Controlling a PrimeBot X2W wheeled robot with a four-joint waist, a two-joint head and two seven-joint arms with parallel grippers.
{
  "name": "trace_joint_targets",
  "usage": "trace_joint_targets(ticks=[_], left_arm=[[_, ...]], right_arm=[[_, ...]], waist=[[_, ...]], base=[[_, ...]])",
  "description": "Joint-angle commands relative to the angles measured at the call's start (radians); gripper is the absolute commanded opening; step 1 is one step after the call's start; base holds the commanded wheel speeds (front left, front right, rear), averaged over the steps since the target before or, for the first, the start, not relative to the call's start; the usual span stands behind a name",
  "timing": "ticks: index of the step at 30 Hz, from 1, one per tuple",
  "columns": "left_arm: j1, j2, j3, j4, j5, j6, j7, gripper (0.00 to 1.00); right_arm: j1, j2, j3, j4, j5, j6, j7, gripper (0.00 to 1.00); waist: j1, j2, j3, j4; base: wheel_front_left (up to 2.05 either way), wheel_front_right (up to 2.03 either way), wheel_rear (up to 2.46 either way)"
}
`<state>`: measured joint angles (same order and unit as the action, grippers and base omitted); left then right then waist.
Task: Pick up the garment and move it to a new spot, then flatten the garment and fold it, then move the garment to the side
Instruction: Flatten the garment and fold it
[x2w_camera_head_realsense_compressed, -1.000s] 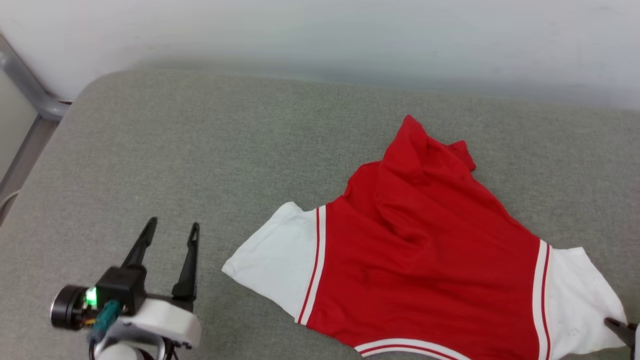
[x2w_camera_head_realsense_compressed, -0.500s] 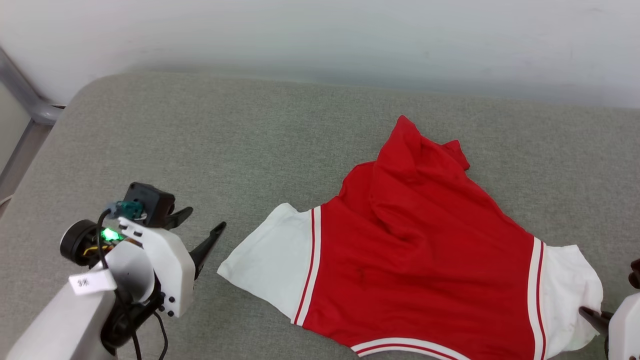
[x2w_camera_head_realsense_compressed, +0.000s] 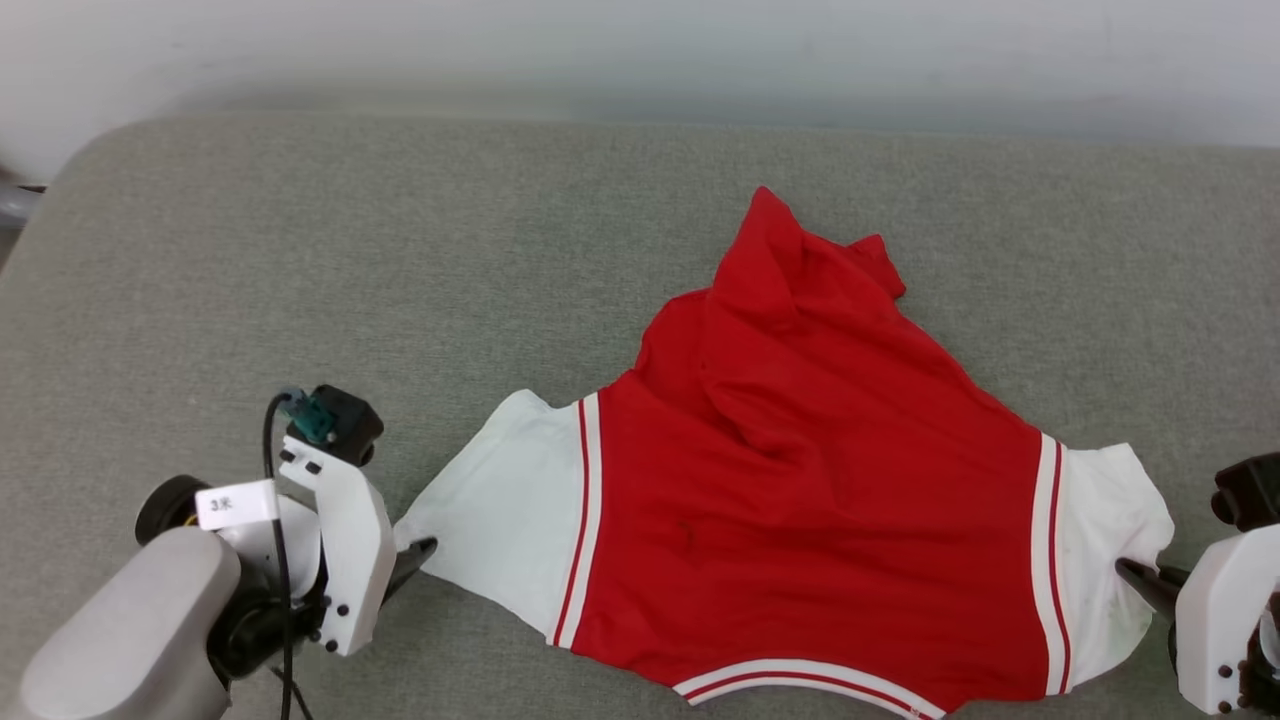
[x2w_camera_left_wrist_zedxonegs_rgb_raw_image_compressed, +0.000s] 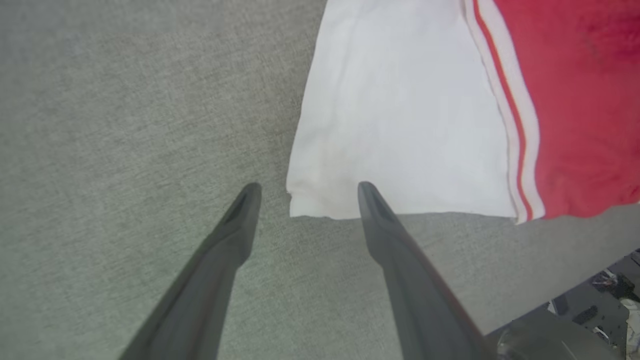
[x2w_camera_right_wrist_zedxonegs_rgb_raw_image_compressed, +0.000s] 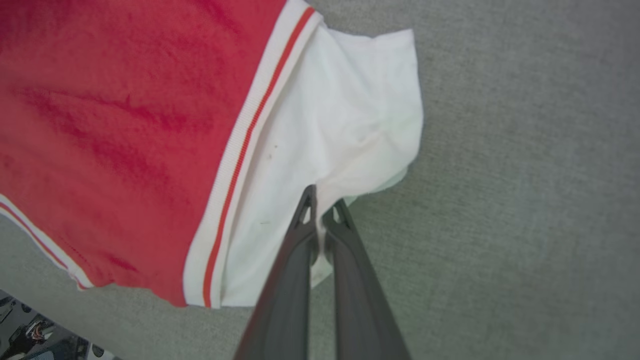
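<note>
The grey padded surface spreads across the whole head view, its far edge against a pale wall. The garment lies on the right half of it, close to the near edge, with a plain red side up. Its body narrows and bunches into folds toward the far edge. A red-and-white striped band curves along the part nearest me.

The two white sleeves stretch out sideways. The left sleeve lies flat, a striped seam dividing it from the red. The right sleeve is rumpled and drawn into a pucker at its outer edge.

My right gripper has its fingers pressed together on that outer edge, with white cloth pinched between the tips and creases running in toward them. In the head view it comes in from the near right corner.

My left gripper is spread wide at the near outer corner of the left sleeve. One fingertip overlaps the sleeve's edge and the other is over bare grey. The tip over the grey does not touch the cloth; I cannot tell whether the overlapping one does.
</note>
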<state>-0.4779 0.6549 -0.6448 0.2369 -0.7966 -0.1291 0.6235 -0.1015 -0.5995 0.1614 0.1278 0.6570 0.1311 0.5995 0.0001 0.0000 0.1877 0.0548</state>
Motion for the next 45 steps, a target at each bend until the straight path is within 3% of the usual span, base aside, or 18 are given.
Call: trace_joint_targets(ticks=[1, 13, 14, 15, 16, 24, 33, 45], left_arm=[[-0.014, 0.002, -0.02, 0.019, -0.003, -0.001, 0.007, 1.0], [-0.037, -0.033, -0.196, 0.19, -0.071, 0.001, 0.006, 1.0], [-0.035, -0.029, -0.222, 0.193, -0.077, 0.0, 0.017, 0.69], [-0.037, -0.024, -0.236, 0.193, -0.084, 0.0, 0.014, 0.25], [-0.04, -0.021, -0.247, 0.194, -0.093, 0.0, 0.004, 0.0], [-0.086, 0.01, -0.253, 0.19, -0.163, -0.001, -0.104, 0.0], [-0.067, 0.086, -0.167, 0.04, -0.221, 0.002, -0.309, 0.0], [-0.087, 0.185, -0.017, -0.306, -0.237, 0.115, -0.429, 0.0]], right_arm=[[-0.017, 0.005, 0.007, 0.0, -0.001, -0.001, -0.003, 0.0], [-0.077, -0.006, 0.066, 0.031, 0.012, -0.001, -0.025, 0.0], [-0.08, -0.008, 0.07, 0.034, 0.014, -0.001, -0.027, 0.0], [-0.082, -0.01, 0.074, 0.037, 0.014, -0.001, -0.028, 0.0], [-0.084, -0.011, 0.079, 0.04, 0.015, -0.001, -0.03, 0.0], [-0.088, -0.028, 0.104, 0.043, 0.037, -0.001, -0.069, 0.0], [-0.043, -0.055, 0.05, -0.023, 0.062, -0.001, -0.123, 0.0], [-0.057, -0.04, -0.109, -0.232, 0.064, -0.001, -0.122, 0.0]], waist=[[-0.0001, 0.0, 0.016, -0.012], [-0.0001, 0.0, 0.058, -0.031], [-0.0001, 0.0, 0.058, -0.031], [-0.0001, 0.0, 0.057, -0.031], [-0.0001, 0.0, 0.055, -0.03], [-0.0001, 0.0, 0.003, -0.021], [-0.0001, 0.0, -0.083, -0.009], [-0.0001, 0.0, -0.147, 0.01]], base=[[0.0, 0.0, 0.0], [0.0, 0.0, 0.0], [0.0, 0.0, 0.0], [0.0, 0.0, 0.0], [0.0, 0.0, 0.0], [0.0, 0.0, 0.0], [0.0, 0.0, 0.0], [0.0, 0.0, 0.0]])
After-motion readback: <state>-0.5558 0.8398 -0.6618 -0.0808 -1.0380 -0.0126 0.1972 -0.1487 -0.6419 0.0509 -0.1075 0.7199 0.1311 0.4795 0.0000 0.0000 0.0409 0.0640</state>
